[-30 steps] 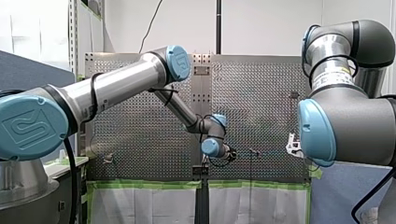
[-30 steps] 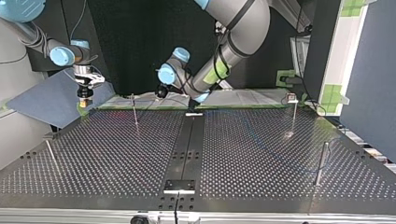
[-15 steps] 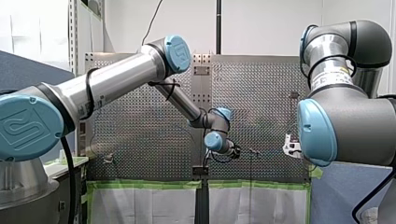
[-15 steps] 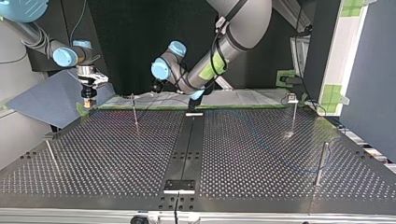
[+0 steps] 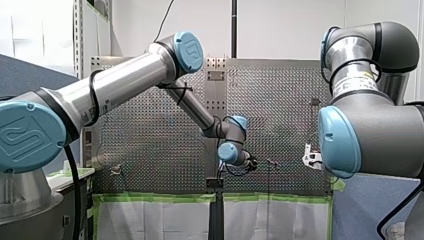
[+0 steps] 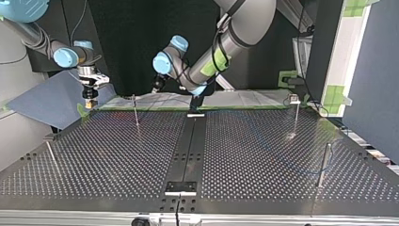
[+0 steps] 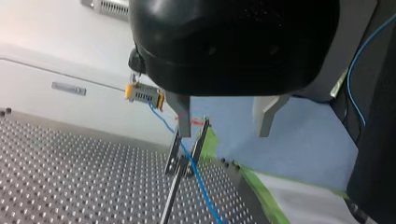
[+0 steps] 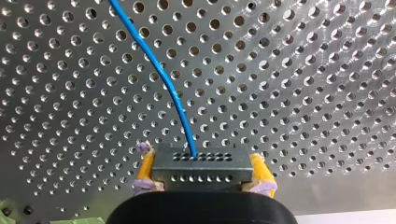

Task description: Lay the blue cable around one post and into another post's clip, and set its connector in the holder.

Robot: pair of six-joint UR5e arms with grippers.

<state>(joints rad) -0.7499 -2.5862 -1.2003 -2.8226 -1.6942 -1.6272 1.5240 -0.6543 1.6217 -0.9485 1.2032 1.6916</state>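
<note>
Two yellow pads (image 8: 145, 169) of my right pincer (image 8: 201, 173) clamp the connector (image 8: 201, 163).

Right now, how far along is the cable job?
Seemingly done: the blue cable runs through the forked clip, under my open left claw. In hand: my right claw grips the connector. Left: seating it in the holder. Wrap around a post: too faint to judge.

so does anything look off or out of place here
Nothing stands out. My right gripper holds the connector squarely between its yellow-padded fingers. The blue cable runs from it unkinked, apparently between the prongs of a post's clip, and my left gripper is open just by that clip.
</note>
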